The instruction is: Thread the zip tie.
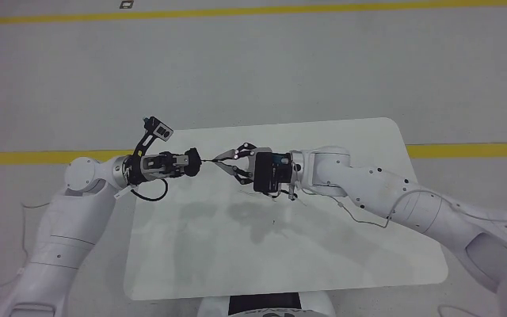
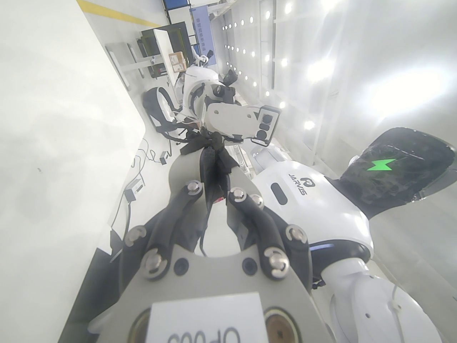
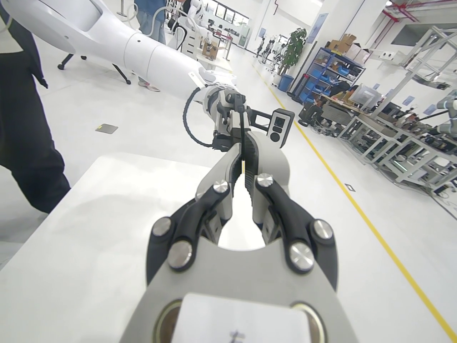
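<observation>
A yellow floor stripe (image 1: 47,156) enters from the left edge of the top view across pale grey floor, is hidden under the white, round-cornered surface (image 1: 333,238) and shows again at the right edge. A second yellow stripe (image 1: 253,11) lies along the top edge.

Over the upper left part of the surface the two arms meet tip to tip. The left tool (image 1: 195,160) is pressed together on one end of the thin black plastic zip tie (image 1: 208,161). The strap is held between the arms above the surface, not lying on it. Just to its right, the right tool (image 3: 244,152) pinches the other end, its ribbed pads closed on the strap.

In the right wrist view the room is a bright white hall. Past the surface's far edge, from middle to right, stand a leafy potted plant (image 3: 294,42), metal shelving with blue bins (image 3: 335,69) and a row of grey workbenches (image 3: 392,137).
</observation>
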You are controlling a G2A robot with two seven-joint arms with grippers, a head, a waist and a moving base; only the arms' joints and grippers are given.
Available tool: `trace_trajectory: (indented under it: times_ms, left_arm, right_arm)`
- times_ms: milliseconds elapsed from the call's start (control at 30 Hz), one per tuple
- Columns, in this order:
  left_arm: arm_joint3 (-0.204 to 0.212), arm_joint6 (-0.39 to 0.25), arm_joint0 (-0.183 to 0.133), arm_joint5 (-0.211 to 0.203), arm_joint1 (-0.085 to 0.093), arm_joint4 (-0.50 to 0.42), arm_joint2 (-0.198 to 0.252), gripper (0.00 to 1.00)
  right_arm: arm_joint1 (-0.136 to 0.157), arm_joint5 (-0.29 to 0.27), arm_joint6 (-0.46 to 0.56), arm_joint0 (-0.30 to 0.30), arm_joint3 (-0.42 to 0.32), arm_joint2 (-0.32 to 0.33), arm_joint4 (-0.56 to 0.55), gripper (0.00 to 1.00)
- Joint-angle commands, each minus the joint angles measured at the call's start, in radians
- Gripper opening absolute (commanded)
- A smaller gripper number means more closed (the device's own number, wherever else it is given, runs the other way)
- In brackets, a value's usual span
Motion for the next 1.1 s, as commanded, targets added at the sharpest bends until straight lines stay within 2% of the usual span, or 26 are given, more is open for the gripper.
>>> trace_trajectory:
  times_ms: [0,1067]
  left_arm:
    - [0.0,0.0,0.0,0.0,0.0,0.0,0.0,0.0]
    - [0.0,0.0,0.0,0.0,0.0,0.0,0.0,0.0]
  right_arm:
    - [0.001,0.0,0.0,0.0,0.0,0.0,0.0,0.0]
    - [0.016,0.0,0.012,-0.005,0.002,0.0,0.0,0.0]
